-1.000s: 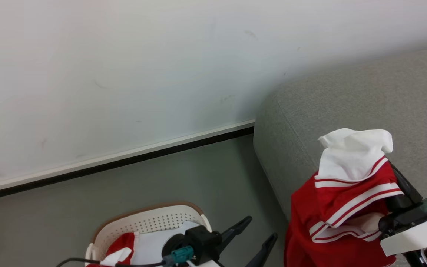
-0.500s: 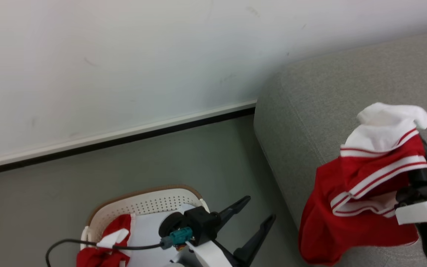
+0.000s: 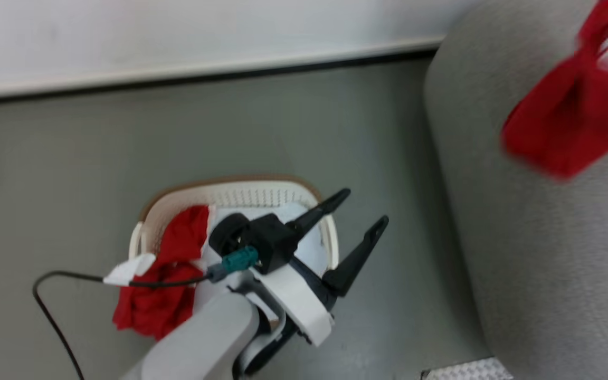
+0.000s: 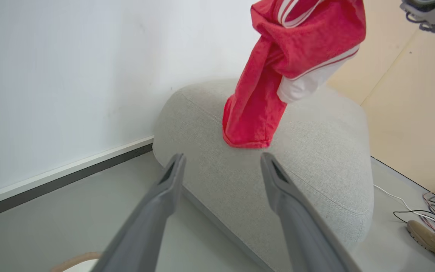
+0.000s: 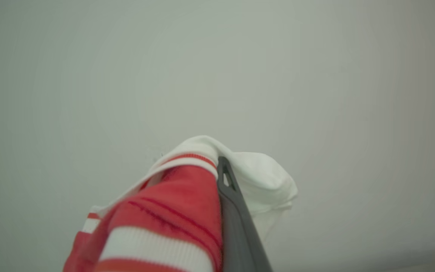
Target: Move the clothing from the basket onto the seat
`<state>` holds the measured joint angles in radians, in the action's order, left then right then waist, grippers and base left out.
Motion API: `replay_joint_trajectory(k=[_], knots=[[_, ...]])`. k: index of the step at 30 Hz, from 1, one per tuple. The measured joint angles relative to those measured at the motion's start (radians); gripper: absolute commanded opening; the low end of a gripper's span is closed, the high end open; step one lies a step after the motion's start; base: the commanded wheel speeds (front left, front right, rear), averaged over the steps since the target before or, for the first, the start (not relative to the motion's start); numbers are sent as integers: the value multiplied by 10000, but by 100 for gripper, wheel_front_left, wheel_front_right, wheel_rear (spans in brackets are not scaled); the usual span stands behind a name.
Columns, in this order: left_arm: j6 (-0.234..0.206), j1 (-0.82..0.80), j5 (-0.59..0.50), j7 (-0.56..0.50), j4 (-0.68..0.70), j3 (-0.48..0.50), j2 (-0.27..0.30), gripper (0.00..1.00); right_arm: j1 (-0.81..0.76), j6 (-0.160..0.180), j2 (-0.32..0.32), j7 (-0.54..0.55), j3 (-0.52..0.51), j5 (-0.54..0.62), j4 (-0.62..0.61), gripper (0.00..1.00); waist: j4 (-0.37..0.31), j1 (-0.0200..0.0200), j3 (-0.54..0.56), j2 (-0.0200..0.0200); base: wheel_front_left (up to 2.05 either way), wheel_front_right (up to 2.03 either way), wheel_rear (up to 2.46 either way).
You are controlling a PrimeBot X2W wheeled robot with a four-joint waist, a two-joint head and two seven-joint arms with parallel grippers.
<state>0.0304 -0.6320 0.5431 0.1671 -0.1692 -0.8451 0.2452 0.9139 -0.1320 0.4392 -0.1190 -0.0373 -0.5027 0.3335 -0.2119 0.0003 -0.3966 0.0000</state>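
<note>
The right gripper's fingers (image 5: 229, 204) stay clamped on the red garment (image 4: 278, 56), now carried from the seat's (image 4: 315, 170) edge to seemingly above its top, one o'clock in the blurred head view; release looks near. The left gripper (image 3: 363, 207) hangs spread, empty, over the basket (image 3: 262, 192) holding more clothing (image 3: 177, 253).

The grey floor (image 3: 98, 132) carries the basket (image 3: 262, 194), directly beneath the left gripper (image 3: 366, 205). The seat (image 3: 536, 253) stands on it to that gripper's right.

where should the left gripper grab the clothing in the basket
Probably the bunched red fold of the clothing along the left side of the basket. Come from above with the left gripper open: the walls block a side approach, and the ridge suits the jaws.
</note>
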Motion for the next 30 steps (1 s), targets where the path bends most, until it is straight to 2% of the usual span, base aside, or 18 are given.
replay_joint_trajectory(k=[11,17,20,26,29,30], knots=[[84,-1064,-178,180,337,368,130,100,4606,2,2111,1662,-2337,2094,1066,0,1318,0,-2228,0,0,0,0],[19,-1214,-199,127,554,405,159,100,5158,0,2777,1925,-3467,3129,1802,0,1863,-1,-3122,0,0,0,0],[-38,-1212,-203,98,625,403,211,100,4679,0,2677,1833,-4178,3653,2353,0,2033,-1,-3483,0,0,0,0],[-157,-1067,-201,90,663,359,263,100,3060,0,1708,1338,-5540,4880,3762,0,2201,-2,-3737,0,0,0,0],[-224,-1023,-163,65,700,380,297,100,2508,0,1394,1164,-5651,5607,4146,1,2141,-2,-3702,0,0,0,0],[-236,-1005,-138,23,704,416,328,100,2410,0,1214,1070,-5645,5793,4236,5,2100,-2,-3682,0,0,0,0]])
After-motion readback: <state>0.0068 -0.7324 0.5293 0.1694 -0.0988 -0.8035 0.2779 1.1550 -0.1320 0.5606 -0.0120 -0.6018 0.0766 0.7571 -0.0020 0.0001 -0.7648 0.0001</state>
